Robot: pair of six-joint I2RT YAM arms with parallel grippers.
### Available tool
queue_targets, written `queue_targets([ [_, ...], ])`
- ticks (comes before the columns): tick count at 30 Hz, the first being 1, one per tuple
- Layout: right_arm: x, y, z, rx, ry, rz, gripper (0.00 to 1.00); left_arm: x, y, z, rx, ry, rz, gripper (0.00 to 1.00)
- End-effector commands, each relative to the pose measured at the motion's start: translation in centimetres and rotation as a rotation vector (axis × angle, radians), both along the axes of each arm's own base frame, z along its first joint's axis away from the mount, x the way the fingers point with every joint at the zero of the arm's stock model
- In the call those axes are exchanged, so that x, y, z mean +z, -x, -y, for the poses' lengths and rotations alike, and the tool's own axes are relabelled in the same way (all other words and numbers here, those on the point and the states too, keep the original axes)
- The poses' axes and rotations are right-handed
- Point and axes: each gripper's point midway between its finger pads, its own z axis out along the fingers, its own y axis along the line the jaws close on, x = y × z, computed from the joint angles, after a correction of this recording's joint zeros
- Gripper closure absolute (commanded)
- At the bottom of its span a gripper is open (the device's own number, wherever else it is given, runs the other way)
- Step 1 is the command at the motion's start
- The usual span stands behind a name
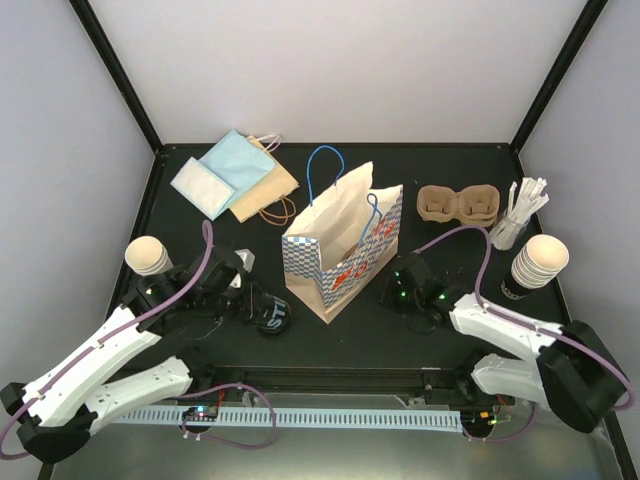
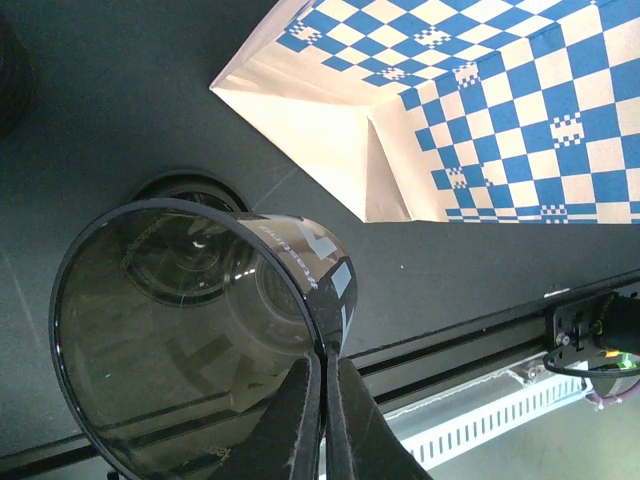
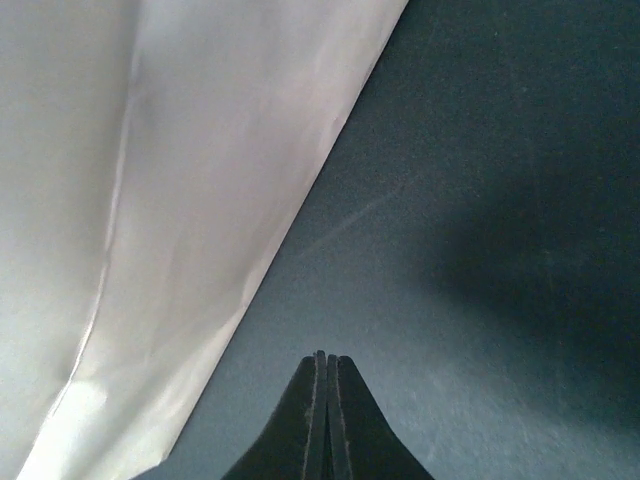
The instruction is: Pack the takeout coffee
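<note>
My left gripper (image 1: 258, 306) is shut on the rim of a glossy black cup with white lettering (image 1: 274, 314), held tilted low over the table just left of the bag. In the left wrist view the fingers (image 2: 327, 360) pinch the rim of that cup (image 2: 180, 330). A cream-tan paper cup (image 1: 148, 256) stands behind the left arm. A stack of cream-tan cups (image 1: 540, 262) stands at the right. The brown two-hole pulp tray (image 1: 457, 203) lies at the back right. My right gripper (image 1: 396, 284) is shut and empty beside the bag's right side (image 3: 327, 358). No lids are clearly visible.
The blue-checked paper bag (image 1: 345, 245) stands open mid-table, and shows in the left wrist view (image 2: 500, 110) and the right wrist view (image 3: 150, 200). White stir sticks (image 1: 522, 212) stand in a holder at the right. Flat blue and tan bags (image 1: 232, 176) lie at the back left.
</note>
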Motion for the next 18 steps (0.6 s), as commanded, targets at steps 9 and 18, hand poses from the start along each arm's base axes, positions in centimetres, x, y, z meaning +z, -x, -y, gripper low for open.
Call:
queue_targets([
  [9, -2.3, -3.6, -3.5, -0.022, -0.116, -0.040, 0.99, -0.2, -0.2, -0.3, -0.018, -0.008, 0.050, 0.98],
  [18, -3.2, -6.6, -8.1, 0.037, -0.214, -0.057, 0.99, -1.0, 0.0, -0.9, -0.017, -0.028, 0.056, 0.98],
])
